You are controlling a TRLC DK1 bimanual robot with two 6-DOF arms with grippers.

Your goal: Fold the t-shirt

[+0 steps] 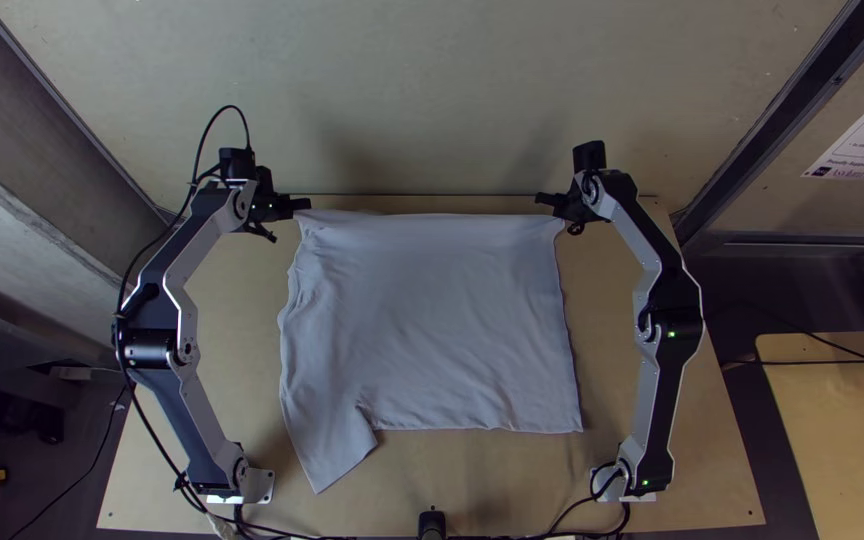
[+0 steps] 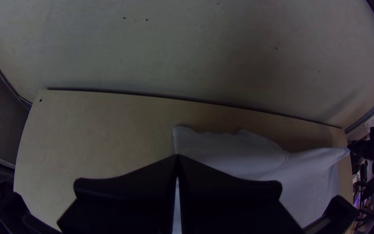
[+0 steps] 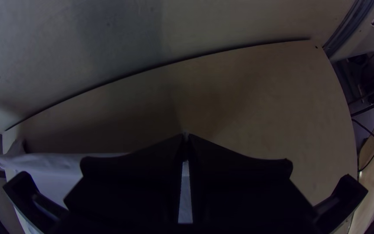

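The pale t-shirt [image 1: 432, 320] lies broadly spread on the table, its far edge drawn fairly straight between the grippers and a sleeve slanting out at its near left corner. My left gripper [image 1: 300, 204] is at the far left corner; in the left wrist view this gripper [image 2: 177, 157] is shut on the t-shirt [image 2: 243, 151]. At the far right corner is my right gripper [image 1: 548, 200]. The right wrist view shows this gripper [image 3: 185, 136] shut on cloth, a pale strip of the t-shirt [image 3: 57, 173] visible between its fingers.
Bare wooden table [image 1: 692, 440] surrounds the shirt, with a strip along the far edge. A pale wall or panel [image 1: 432, 100] rises just behind it. Cables run beside the left arm and along the near edge. Another wooden surface [image 1: 842, 420] stands off to the right.
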